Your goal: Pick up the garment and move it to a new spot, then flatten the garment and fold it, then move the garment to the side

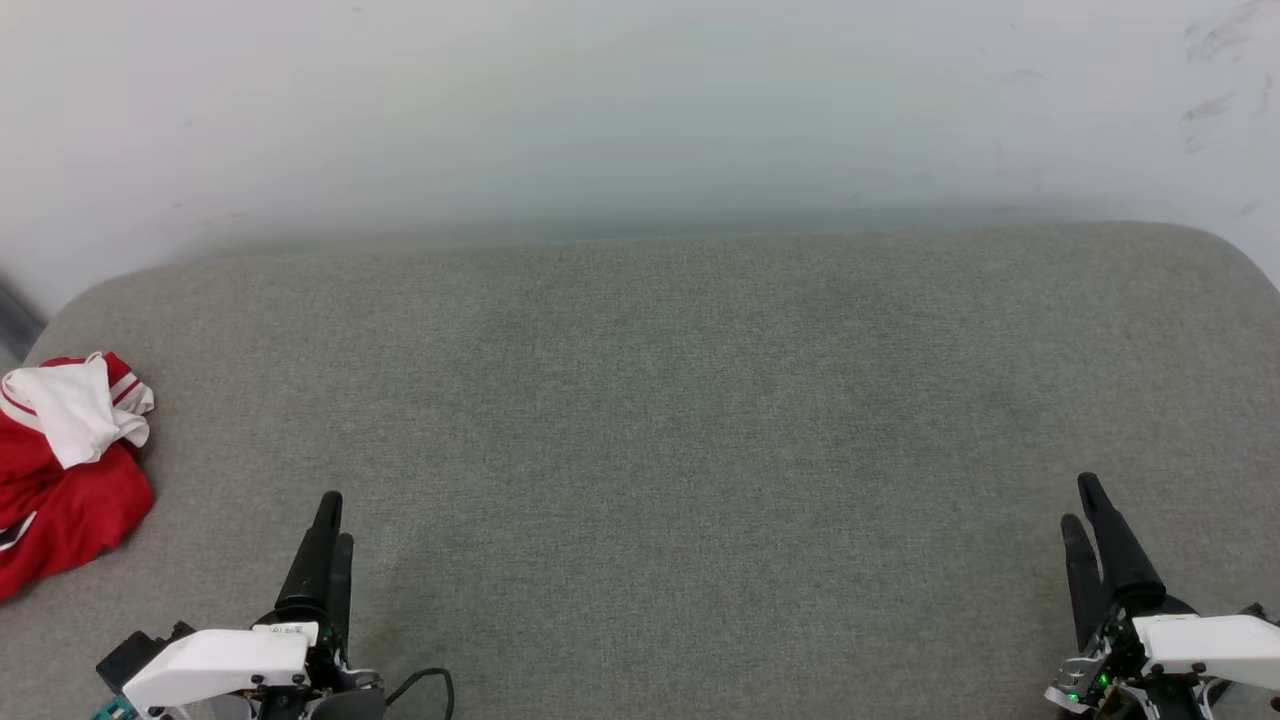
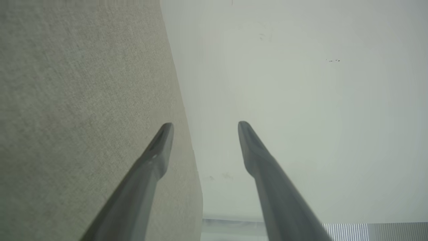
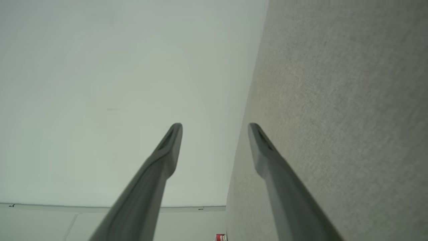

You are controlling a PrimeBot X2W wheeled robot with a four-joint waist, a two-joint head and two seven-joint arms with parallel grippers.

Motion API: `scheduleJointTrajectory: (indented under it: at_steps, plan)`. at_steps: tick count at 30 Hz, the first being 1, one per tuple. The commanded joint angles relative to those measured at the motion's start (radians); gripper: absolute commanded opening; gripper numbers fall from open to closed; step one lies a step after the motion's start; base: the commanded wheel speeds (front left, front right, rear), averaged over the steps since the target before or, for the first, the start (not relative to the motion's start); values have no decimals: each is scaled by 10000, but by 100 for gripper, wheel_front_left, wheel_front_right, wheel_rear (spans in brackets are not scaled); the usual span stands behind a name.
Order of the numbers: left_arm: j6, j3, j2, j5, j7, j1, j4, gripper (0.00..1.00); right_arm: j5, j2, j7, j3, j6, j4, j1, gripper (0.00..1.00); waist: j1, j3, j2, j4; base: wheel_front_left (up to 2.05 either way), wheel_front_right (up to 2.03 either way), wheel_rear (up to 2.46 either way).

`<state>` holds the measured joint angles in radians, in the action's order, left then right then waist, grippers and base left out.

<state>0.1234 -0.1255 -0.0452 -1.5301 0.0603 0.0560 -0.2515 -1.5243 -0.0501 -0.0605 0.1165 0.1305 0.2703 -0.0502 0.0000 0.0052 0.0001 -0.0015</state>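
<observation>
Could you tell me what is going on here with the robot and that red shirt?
Nothing is being handled at this moment. The red and white shirt lies in a crumpled heap at the far left of the grey cushion, not flattened or folded. The left gripper and the right gripper sit low at the near edge, one on each side, both open and empty. Neither touches the shirt; the left one is the closer.

Garment [image 1: 62,495] at cushion [image 1: 650,400] left edge; left tool [image 1: 337,517] near it; right tool [image 1: 1077,500] far right.
</observation>
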Motion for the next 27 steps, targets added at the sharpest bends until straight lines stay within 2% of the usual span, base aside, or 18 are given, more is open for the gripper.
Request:
scheduleJointTrajectory:
  at_steps: [1, 18, 27]
  plan:
    - [-111, -60, -28, 515, -135, 123, 375, 100, 466, -5, 131, 62, 2, -307, -78, 100, 0, 11, -1, -1, 0, 0, 0]
    - [-1405, 569, -37, 4202, -814, -99, 1607, 100, 3865, -5, 811, 67, 2, -1492, 157, 100, 0, 59, -1, 23, 0, 0, 0]
    - [-1868, 892, -41, 6054, -1148, -239, 1948, 100, 5848, -5, 1150, -251, 2, -2061, 369, 100, 0, 58, -1, 38, 0, 0, 0]
